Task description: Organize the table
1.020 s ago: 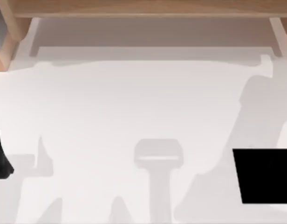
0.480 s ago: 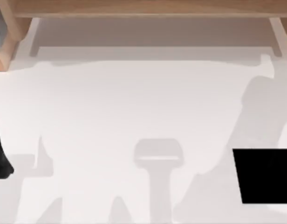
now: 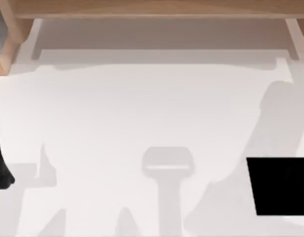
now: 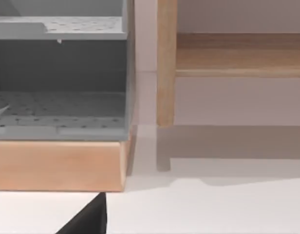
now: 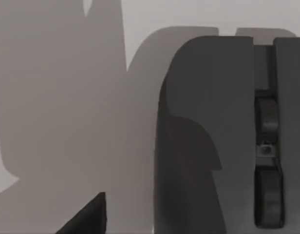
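The table (image 3: 142,108) is a broad white top with a light wooden shelf on legs along the far side. A dark piece of my left arm (image 3: 0,168) stands at the table's left edge. A black corner of my left gripper (image 4: 89,222) shows low in the left wrist view, over white tabletop. A dark grey computer mouse (image 5: 213,136) with a scroll wheel lies close in the right wrist view, on the white top. A black corner of my right gripper (image 5: 89,219) sits beside the mouse, and I cannot tell whether it touches.
A black mouse pad (image 3: 278,185) lies flat at the table's right front, cut by the picture's edge. A grey perforated rack (image 4: 60,83) on a wooden base (image 4: 57,165) stands at the far left corner, next to a wooden post (image 4: 166,63).
The arm shadow on the right side of the table has slid a little to the right. The dark left arm and the mouse pad stay put.
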{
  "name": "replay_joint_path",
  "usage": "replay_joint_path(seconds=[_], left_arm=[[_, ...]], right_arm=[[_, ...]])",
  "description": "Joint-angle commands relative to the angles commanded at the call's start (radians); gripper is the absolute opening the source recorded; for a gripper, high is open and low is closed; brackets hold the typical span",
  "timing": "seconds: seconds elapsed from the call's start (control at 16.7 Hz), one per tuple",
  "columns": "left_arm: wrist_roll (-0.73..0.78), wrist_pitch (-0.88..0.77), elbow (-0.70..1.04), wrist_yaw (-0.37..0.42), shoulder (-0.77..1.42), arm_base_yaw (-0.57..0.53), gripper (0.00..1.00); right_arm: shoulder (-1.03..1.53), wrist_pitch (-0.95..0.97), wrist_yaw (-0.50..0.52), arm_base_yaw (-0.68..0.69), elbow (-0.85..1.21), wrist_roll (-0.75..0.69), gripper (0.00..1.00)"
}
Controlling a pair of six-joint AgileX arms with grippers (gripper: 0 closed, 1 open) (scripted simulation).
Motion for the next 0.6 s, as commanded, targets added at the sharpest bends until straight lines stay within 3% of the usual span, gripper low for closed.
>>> replay_joint_path(seconds=[0.42, 0.6], left_arm=[[0.000, 0.000, 0.000, 0.000, 0.000, 0.000, 1.00], [0.000, 0.000, 0.000, 0.000, 0.000, 0.000, 1.00]], right_arm=[[0.022, 0.021, -0.001, 0.002, -0.009, 0.002, 1.00], [0.022, 0.021, -0.001, 0.002, -0.009, 0.002, 0.77]])
